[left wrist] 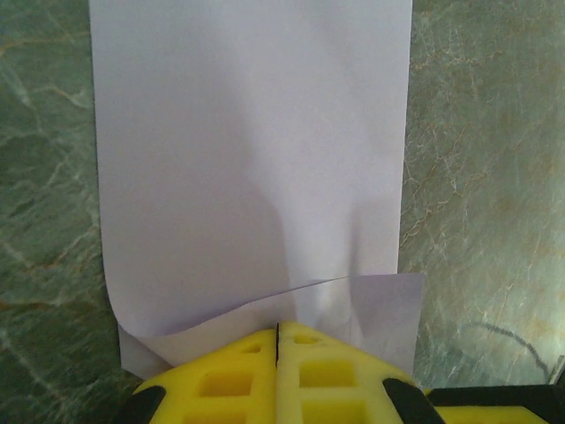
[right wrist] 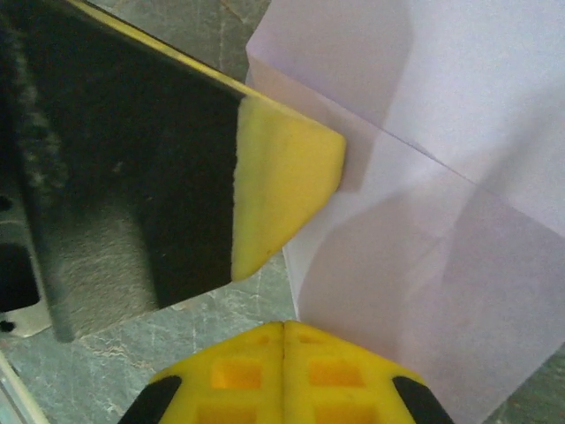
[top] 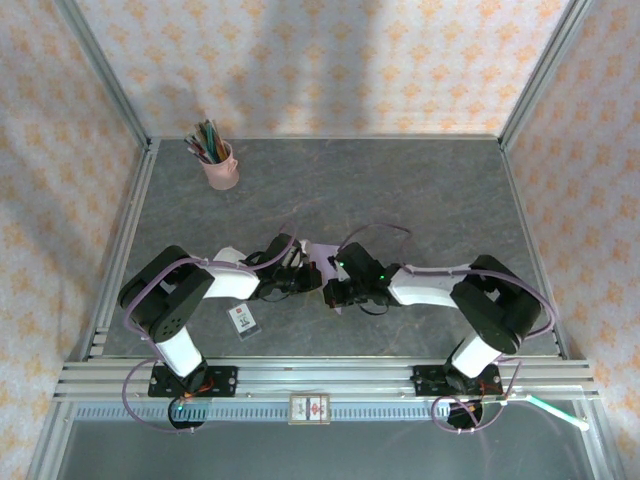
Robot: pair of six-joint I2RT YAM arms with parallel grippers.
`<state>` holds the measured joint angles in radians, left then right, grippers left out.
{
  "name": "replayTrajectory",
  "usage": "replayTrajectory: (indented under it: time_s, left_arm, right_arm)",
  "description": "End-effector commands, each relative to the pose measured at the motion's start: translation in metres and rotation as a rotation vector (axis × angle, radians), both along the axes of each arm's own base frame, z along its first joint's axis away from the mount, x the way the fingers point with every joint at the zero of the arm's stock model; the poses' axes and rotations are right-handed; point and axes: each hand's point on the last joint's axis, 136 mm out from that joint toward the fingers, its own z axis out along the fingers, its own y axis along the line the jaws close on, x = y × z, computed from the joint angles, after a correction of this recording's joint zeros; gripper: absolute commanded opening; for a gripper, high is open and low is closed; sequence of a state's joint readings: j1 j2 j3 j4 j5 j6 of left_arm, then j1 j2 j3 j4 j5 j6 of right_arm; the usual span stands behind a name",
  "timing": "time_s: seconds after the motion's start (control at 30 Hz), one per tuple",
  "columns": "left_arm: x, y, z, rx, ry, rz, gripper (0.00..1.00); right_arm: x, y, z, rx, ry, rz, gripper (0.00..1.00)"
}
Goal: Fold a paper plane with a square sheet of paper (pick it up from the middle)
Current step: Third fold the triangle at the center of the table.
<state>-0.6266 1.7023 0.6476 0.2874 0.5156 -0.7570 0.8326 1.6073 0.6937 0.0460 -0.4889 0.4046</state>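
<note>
- Found the left gripper [left wrist: 278,344] nearly closed, yellow fingertips close together with a slight gap, tips over the near edge of the square sheet of paper [left wrist: 247,159]; could not confirm a pinch.
- Found the right gripper [right wrist: 282,344] closed, tips meeting just beside a side edge of the sheet.
- Noted one left pad [right wrist: 282,185] touching the sheet's folded border in the right wrist view.
- Recorded the sheet as lavender and partly folded, one flap overlapping, lying between both grippers midway across the worktop [top: 420,190], nearer its near edge.
- Located a pink cup [top: 221,168] of pens at the far-left corner and a white card [top: 243,319] by the near edge, left of centre.
</note>
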Motion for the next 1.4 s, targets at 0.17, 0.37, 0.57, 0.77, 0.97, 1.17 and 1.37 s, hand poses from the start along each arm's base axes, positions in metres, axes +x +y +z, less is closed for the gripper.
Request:
replayTrajectory:
  time_s: [0.17,0.37,0.57,0.77,0.97,1.17,1.37]
  left_arm:
    - [-0.03,0.041,-0.061,0.235,0.136,0.022,0.04]
    - [-0.033,0.045,-0.066,0.253,0.145,0.019,0.03]
    - [-0.034,0.048,-0.071,0.275,0.151,0.016,0.03]
    - [-0.035,0.05,-0.074,0.281,0.159,0.016,0.03]
    - [-0.035,0.05,-0.073,0.28,0.157,0.02,0.03]
    - [-0.034,0.049,-0.071,0.279,0.154,0.019,0.03]
    - [-0.035,0.05,-0.071,0.276,0.153,0.024,0.03]
  right_arm:
    - [-0.006,-0.02,-0.019,-0.102,0.011,0.003,0.0]
    - [-0.026,-0.035,-0.029,-0.133,0.06,0.028,0.0]
    - [-0.043,-0.05,-0.035,-0.141,0.102,0.022,0.0]
    - [-0.059,-0.065,-0.042,-0.154,0.146,-0.003,0.0]
    - [-0.068,-0.077,-0.04,-0.156,0.158,-0.043,0.0]
    - [-0.043,-0.064,-0.002,-0.095,0.054,-0.073,0.0]
    - [-0.015,-0.035,0.046,0.032,-0.044,-0.08,0.0]
